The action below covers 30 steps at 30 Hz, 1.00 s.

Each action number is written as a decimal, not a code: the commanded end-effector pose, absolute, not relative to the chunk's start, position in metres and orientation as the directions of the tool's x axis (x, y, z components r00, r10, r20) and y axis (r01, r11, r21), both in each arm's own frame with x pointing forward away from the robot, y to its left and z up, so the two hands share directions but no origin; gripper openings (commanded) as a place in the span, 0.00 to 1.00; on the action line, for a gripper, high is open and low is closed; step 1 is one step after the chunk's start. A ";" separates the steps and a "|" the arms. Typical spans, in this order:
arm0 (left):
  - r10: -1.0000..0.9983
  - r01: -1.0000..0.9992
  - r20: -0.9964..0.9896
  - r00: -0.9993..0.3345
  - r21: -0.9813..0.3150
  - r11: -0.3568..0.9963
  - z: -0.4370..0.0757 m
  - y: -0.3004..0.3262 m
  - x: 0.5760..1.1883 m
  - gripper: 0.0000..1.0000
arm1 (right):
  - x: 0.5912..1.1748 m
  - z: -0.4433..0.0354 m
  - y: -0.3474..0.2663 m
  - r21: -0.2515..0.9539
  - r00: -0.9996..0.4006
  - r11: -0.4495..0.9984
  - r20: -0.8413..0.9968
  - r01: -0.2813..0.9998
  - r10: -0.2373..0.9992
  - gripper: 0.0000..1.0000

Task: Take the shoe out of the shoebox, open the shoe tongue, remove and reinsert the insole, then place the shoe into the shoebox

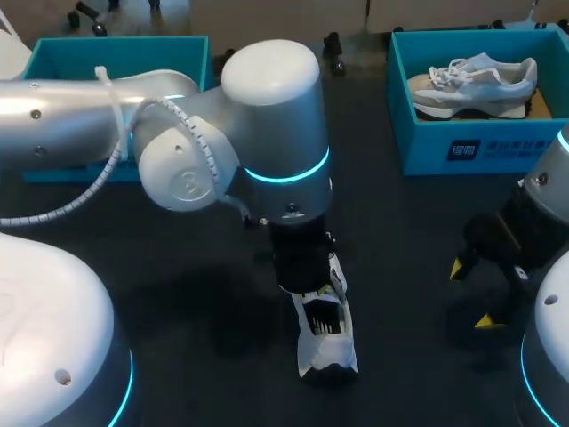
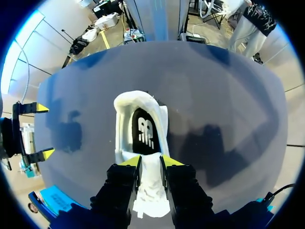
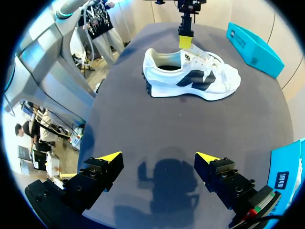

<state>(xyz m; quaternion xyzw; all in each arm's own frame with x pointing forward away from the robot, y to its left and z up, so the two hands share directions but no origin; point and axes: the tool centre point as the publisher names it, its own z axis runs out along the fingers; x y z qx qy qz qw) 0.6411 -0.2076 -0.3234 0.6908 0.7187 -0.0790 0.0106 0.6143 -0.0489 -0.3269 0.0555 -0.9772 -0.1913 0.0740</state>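
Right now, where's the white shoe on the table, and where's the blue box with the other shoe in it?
white shoe (image 3: 190, 80), right wrist view, on its side panel.
blue box (image 1: 422, 147), head view, on its front wall.
other shoe (image 1: 476, 84), head view, on its middle.

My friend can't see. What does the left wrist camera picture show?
The left gripper pinches the tongue of a white shoe standing on the dark table. Its black insole shows inside; the right gripper hangs open off to one side.

table (image 1: 400, 231): dark, matte | back right corner: teal box (image 1: 427, 147), open, holding grey-white sneaker (image 1: 476, 84)
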 end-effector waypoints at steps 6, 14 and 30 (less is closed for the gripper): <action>0.981 0.991 -0.156 -0.113 -0.093 0.099 -0.294 -0.203 0.636 0.29 | 0.613 -0.328 -0.049 0.381 -0.983 0.921 0.121 -0.081 -0.136 1.00; 0.949 0.940 -0.042 -0.313 -0.152 0.304 -0.267 -0.184 0.613 1.00 | 0.613 -0.328 -0.049 0.381 -0.983 0.921 0.121 -0.081 -0.136 1.00; 0.945 0.936 -0.034 -0.325 -0.156 0.316 -0.258 -0.177 0.606 1.00 | 0.613 -0.328 -0.049 0.381 -0.983 0.921 0.121 -0.081 -0.136 1.00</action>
